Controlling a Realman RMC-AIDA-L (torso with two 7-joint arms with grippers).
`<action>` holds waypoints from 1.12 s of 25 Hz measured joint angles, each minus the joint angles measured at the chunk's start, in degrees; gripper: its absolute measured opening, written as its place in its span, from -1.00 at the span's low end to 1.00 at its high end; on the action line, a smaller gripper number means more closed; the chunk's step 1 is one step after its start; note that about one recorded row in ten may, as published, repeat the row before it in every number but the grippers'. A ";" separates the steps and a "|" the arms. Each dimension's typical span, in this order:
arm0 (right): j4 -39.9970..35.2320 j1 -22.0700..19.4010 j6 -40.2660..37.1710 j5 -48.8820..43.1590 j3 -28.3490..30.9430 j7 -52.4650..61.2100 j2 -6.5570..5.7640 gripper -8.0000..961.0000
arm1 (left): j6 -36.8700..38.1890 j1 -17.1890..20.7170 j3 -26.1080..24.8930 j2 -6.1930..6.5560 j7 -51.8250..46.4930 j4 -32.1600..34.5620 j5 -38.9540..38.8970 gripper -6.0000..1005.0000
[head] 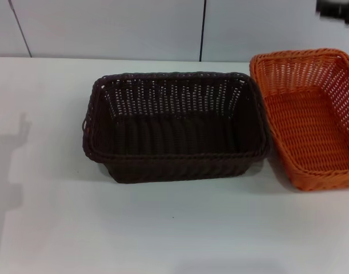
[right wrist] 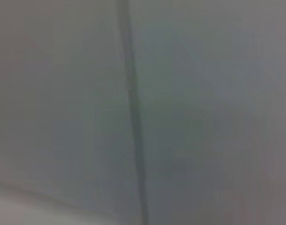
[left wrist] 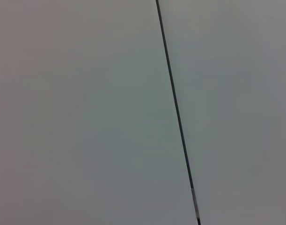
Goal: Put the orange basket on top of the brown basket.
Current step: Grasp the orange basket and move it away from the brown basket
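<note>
Brown basket [head: 177, 128] upright mid-tabletop [head: 163, 228]; orange basket [head: 308, 114] just beside it on robot's right, rims near touching; right pincer only partly visible, left not at all, so state of either cannot be told.

My body itself is mostly out of sight in all three views; all I can tell of it is part of my right gripper at the head view's top right and a soft grey shadow [head: 14, 142] on the counter [head: 174, 240], left side.
</note>
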 joint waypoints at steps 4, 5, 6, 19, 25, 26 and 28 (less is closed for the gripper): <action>4.90 2.90 21.80 2.10 5.18 -10.29 1.20 0.56 | -0.60 -0.09 -0.75 0.00 0.00 -0.07 -0.07 0.62; 5.86 3.19 26.04 2.13 5.20 -12.35 1.17 0.56 | -0.87 -0.21 -1.14 0.00 0.00 -0.04 -0.09 0.62; 6.60 3.34 29.61 2.13 5.07 -14.28 1.15 0.56 | -1.05 -0.33 -1.34 0.00 0.00 0.02 -0.09 0.62; 5.78 3.34 43.57 -15.57 -4.09 -24.33 1.36 0.56 | -5.77 -0.84 -4.42 -0.11 0.08 0.17 -0.91 0.62; 2.50 3.79 42.40 -17.41 -5.22 -25.43 1.90 0.56 | -7.12 -0.98 -4.24 -0.18 0.06 0.08 -2.23 0.62; 1.86 3.88 41.83 -17.65 -5.17 -25.70 2.02 0.56 | -7.13 -0.98 -4.16 -0.18 0.05 0.11 -2.23 0.62; 0.32 4.05 40.62 -18.46 -5.20 -26.21 2.31 0.56 | -7.13 -0.98 -4.16 -0.18 0.05 0.11 -2.23 0.62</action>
